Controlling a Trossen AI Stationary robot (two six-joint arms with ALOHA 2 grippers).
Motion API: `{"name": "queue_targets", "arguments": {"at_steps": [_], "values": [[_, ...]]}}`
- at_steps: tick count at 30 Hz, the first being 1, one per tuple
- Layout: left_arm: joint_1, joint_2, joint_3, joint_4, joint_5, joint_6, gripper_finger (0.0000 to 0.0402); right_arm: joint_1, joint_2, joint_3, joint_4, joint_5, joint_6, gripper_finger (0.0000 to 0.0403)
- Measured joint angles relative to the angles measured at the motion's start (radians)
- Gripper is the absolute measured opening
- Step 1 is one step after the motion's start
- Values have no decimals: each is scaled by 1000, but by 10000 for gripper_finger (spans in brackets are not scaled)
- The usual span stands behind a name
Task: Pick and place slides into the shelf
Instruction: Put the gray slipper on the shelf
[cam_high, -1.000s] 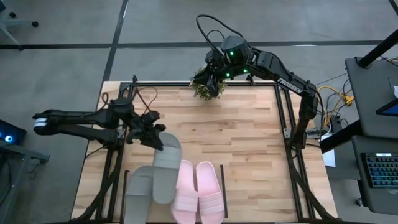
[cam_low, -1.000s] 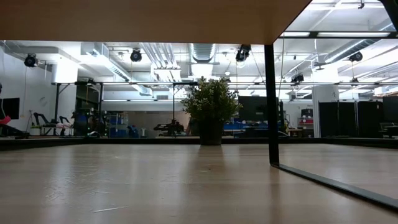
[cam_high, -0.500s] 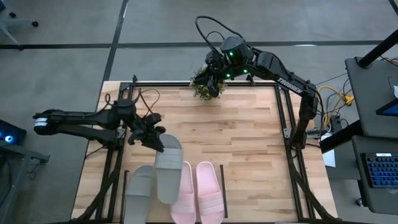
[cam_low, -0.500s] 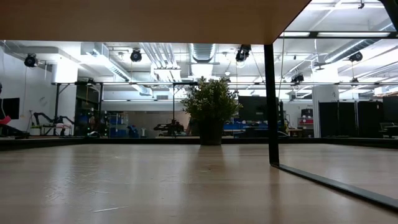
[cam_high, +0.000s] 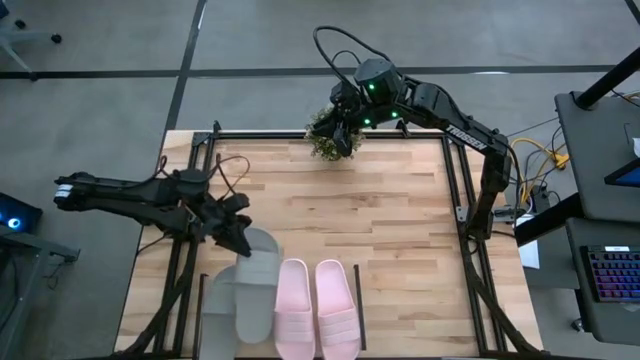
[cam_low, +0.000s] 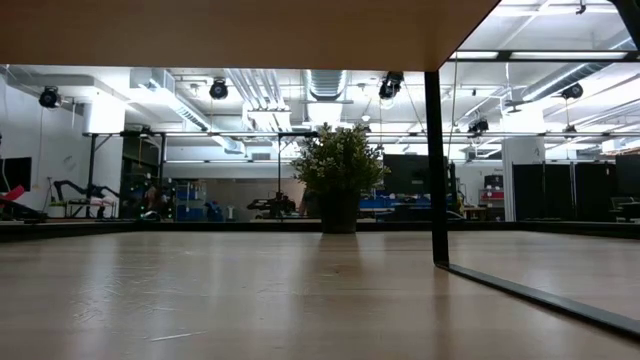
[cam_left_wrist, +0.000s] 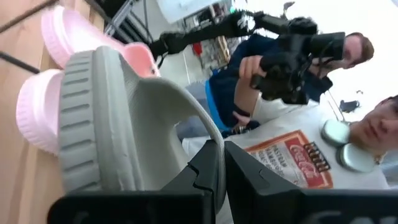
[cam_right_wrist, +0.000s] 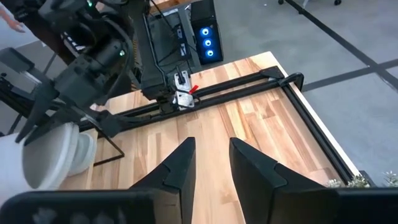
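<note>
Since a second ago, left end effector (cam_high: 237, 236) has carried the grey slide (cam_high: 256, 280) leftward, off the pink pair (cam_high: 318, 308), clamped on its strap. Right end effector (cam_right_wrist: 210, 163), fingers slightly apart, hovers over the plant (cam_high: 333, 140), well apart from the pair.

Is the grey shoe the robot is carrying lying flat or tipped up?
Tipped. The left pincer is shut on the grey slide, which leans over the other grey slide instead of lying flat beside the pink slides.
</note>
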Motion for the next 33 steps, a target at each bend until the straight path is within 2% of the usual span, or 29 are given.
{"name": "queue_targets", "arguments": {"at_steps": [4,15,21,33], "values": [[-10,-10,5,-3,-55,-48,0,0,0,0,0,0,4,90],[-60,-5,11,-56,-54,-127,0,0,0,-1,-14,0,7,80],[-99,4,11,-71,-102,-178,0,0,0,-5,-14,0,6,88],[-120,66,12,-124,-116,-181,0,0,0,-14,-14,0,-2,89]]}}
